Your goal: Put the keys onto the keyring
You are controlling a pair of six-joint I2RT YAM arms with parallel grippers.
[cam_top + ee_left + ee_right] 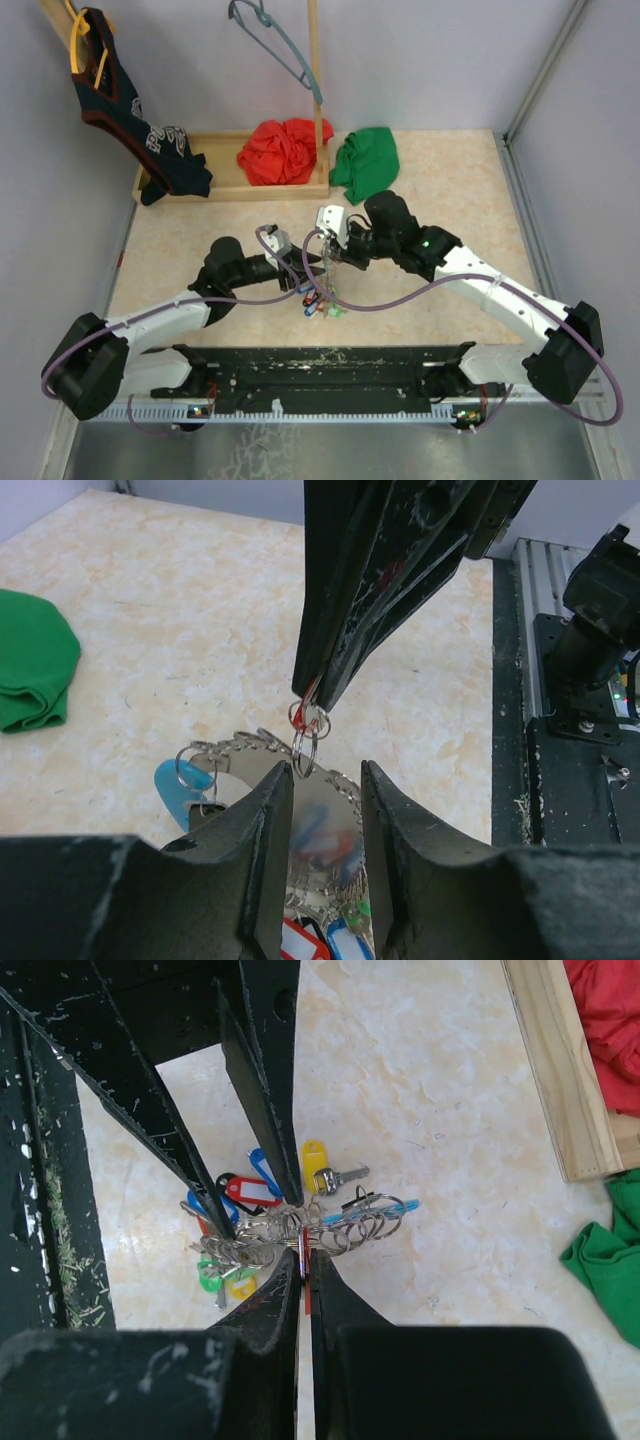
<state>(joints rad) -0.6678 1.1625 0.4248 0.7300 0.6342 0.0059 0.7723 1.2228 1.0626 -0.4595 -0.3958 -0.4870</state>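
The keyring shows in the right wrist view as a light blue bar [395,1207] strung with small metal rings. Its grey metal part [325,810] fills the gap between my left gripper's [328,770] fingers, with the light blue part to the left. My right gripper [305,1260] is shut on a red-tagged key's small ring right next to the keyring, and hangs just above the left jaws in the left wrist view [312,702]. The other keys [245,1192], tagged red, blue, yellow and green, lie bunched below on the table [320,305]. Both grippers meet mid-table, left [305,275], right [335,258].
A wooden tray [260,193] at the back holds a red cloth [282,150]. A green cloth [365,162] lies to its right. A dark jersey [130,120] hangs at the back left. A blue-grey hanger [275,40] hangs by a wooden pole [314,60].
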